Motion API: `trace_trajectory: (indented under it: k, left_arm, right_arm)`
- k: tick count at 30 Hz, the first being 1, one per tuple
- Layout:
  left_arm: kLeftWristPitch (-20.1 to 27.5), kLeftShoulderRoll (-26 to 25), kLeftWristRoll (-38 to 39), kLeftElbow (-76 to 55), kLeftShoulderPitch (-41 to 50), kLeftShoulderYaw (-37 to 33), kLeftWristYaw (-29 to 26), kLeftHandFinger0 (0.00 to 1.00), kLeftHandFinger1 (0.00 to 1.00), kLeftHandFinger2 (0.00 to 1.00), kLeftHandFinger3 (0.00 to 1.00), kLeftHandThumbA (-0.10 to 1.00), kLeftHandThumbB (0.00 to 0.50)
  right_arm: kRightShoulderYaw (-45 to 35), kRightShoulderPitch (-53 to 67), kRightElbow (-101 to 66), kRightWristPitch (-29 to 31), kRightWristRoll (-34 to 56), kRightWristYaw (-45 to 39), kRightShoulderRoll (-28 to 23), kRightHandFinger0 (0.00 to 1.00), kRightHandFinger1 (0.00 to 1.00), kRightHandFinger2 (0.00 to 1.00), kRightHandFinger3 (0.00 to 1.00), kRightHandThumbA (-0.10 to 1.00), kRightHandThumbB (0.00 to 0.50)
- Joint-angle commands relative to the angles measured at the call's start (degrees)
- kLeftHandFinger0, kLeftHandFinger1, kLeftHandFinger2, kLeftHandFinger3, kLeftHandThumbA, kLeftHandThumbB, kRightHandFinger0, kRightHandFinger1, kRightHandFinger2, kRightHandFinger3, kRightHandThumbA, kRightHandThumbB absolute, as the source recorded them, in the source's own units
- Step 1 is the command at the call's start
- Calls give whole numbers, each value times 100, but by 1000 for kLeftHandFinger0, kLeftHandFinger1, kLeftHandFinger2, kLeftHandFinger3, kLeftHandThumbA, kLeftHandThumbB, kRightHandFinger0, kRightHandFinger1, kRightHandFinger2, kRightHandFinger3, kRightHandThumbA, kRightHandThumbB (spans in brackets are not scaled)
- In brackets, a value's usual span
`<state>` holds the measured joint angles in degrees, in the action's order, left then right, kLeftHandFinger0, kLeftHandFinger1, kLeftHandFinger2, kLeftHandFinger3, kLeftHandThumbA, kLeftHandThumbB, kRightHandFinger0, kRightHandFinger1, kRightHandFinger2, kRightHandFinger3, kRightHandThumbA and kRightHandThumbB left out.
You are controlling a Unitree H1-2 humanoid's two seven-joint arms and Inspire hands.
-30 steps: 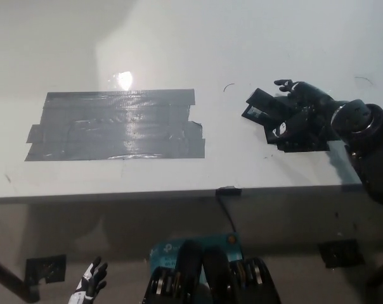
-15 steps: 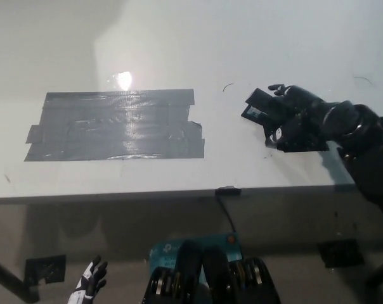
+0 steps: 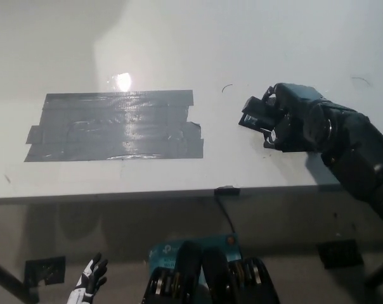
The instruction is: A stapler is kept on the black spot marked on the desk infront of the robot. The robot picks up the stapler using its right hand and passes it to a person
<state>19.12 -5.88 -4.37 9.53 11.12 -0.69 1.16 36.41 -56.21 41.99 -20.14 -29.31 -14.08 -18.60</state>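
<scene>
Since a second ago, the black right hand (image 3: 292,117) has curled in over the stapler (image 3: 255,114); earlier its fingers were spread above the stapler, and now they are drawn down around it, with the wrist rolled over the top. Its fingers look closed on the stapler's rear part, though whether it is lifted off the surface cannot be told. Only the stapler's dark front end shows, poking out of the hand toward the worktop's left, near the right end of the white worktop (image 3: 179,38). A large patch of dark tape (image 3: 115,125) lies well apart, toward the left. The white left hand (image 3: 89,282) hangs below the worktop's near edge, fingers apart, holding nothing.
</scene>
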Motion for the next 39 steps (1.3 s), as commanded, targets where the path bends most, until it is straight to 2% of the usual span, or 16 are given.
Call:
trace_trajectory:
  k: [1, 3, 5, 8, 9, 12, 15, 18, 22, 25, 31, 32, 33, 34, 35, 39]
  left_arm:
    - [139, -82, 67, -165, 10, -20, 95, 1000, 1000, 1000, 1000, 1000, 500]
    - [186, -88, 53, -119, -2, -19, 85, 1000, 1000, 1000, 1000, 1000, 500]
    - [194, -83, 29, -124, -4, -24, 71, 1000, 1000, 1000, 1000, 1000, 500]
    - [193, -79, -7, -102, -15, -26, 52, 1000, 1000, 1000, 1000, 1000, 500]
    - [208, -78, 5, -93, -19, -24, 55, 1000, 1000, 1000, 1000, 1000, 500]
    - [220, -84, 28, -86, -35, -26, 72, 1000, 1000, 1000, 1000, 1000, 500]
    - [175, -96, 30, -114, -57, -33, 90, 1000, 1000, 1000, 1000, 1000, 500]
    - [177, -94, 54, -90, -76, -26, 91, 1000, 1000, 1000, 1000, 1000, 500]
    - [173, -113, 39, -58, -94, -23, 91, 1000, 1000, 1000, 1000, 1000, 500]
    - [126, -104, 119, -94, -112, -27, 132, 1000, 1000, 1000, 1000, 1000, 500]
    - [156, -109, 175, -68, -134, -12, 167, 1000, 971, 977, 1000, 1000, 500]
    - [156, -112, 176, -67, -155, -10, 176, 1000, 962, 973, 1000, 1000, 500]
    - [153, -112, 178, -67, -163, -9, 179, 1000, 962, 973, 1000, 1000, 500]
    - [147, -112, 187, -68, -174, -5, 183, 1000, 966, 974, 1000, 1000, 490]
    - [130, -102, 196, -71, -196, -3, 187, 1000, 967, 973, 1000, 1000, 488]
    - [84, -77, 242, -76, -215, 5, 196, 1000, 962, 969, 1000, 1000, 500]
  right_arm:
    - [-176, -43, 69, 136, -248, 332, -47, 307, 411, 492, 675, 1000, 23]
    - [-328, -5, 36, 229, -126, 336, -60, 535, 650, 720, 773, 1000, 26]
    - [-551, 29, 50, 351, 28, 375, -47, 205, 255, 363, 487, 1000, 32]
    - [-946, 35, -31, 385, 301, 232, -34, 11, 19, 120, 247, 1000, 30]
    - [-1029, 33, -75, 349, 361, 186, -30, 2, 4, 124, 217, 1000, 36]
    - [-1545, -17, -375, 187, 777, -164, -46, 26, 217, 455, 225, 1000, 29]
    - [-1920, -85, -680, 9, 1068, -485, -87, 85, 269, 479, 214, 1000, 34]
    - [-2152, -215, -922, -206, 1222, -780, -135, 1, 235, 485, 191, 1000, 15]
    - [-2300, -293, -1167, -289, 1277, -898, -169, 62, 332, 607, 338, 1000, 0]
    - [-2250, -300, -1290, -240, 1194, -961, -227, 151, 406, 644, 367, 1000, 0]
    - [-2785, -261, -1104, -421, 1900, -1152, -38, 45, 325, 546, 284, 1000, 4]
    - [-3229, -301, -950, -603, 2273, -1145, 135, 11, 180, 382, 215, 990, 56]
    - [-3346, -317, -910, -653, 2356, -1147, 178, 11, 180, 382, 215, 990, 56]
    - [-3673, -360, -714, -679, 2776, -1146, 281, 0, 7, 118, 127, 922, 124]
    - [-4126, -453, -383, -679, 3389, -1155, 407, 0, 0, 5, 17, 967, 140]
    - [-4546, -546, -1, -679, 4046, -1360, 513, 0, 0, 0, 0, 1000, 87]
